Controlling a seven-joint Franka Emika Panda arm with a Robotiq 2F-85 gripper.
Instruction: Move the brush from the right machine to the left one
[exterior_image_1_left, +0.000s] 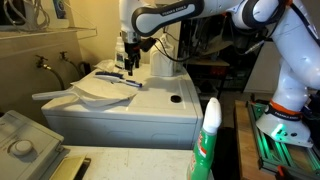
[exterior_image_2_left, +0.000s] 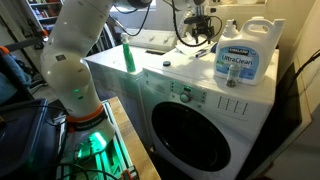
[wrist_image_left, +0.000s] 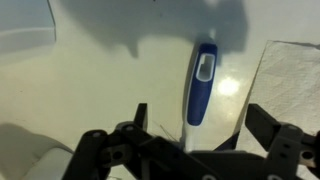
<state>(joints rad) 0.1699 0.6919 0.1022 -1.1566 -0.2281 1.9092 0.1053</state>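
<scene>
1. Two fingers (wrist_image_left: 141, 115) of the gripper (wrist_image_left: 196, 118) stand wide apart in the wrist view and hold nothing. They do not touch the surface.
2. Between them lies the brush (wrist_image_left: 203, 80), flat on the top (wrist_image_left: 100, 80) of the machine. Its slim, rounded handle is blue with a pale inlay, and its near end is hidden under the gripper.
3. That top is white, smooth and glossy, with a patch of glare just beside the brush and the arm's soft shadow across it.
4. Near the picture's right edge, just beside the brush, lies a white sheet (wrist_image_left: 290, 80) with a faint grain.
5. In an exterior view the gripper (exterior_image_1_left: 130, 62) hangs low over the boxy white machine (exterior_image_1_left: 150, 112), next to a pale rounded lid (exterior_image_1_left: 100, 92).
6. In an exterior view the gripper (exterior_image_2_left: 197, 25) is over a white front-loader (exterior_image_2_left: 215, 95) with a round dark door (exterior_image_2_left: 190, 135). A translucent jug (exterior_image_2_left: 243, 55) and a green bottle (exterior_image_2_left: 129, 57) stand well apart, the jug on the front-loader.
7. Taps sit along the wall, and green light glows at the arm's base (exterior_image_2_left: 85, 140).
</scene>
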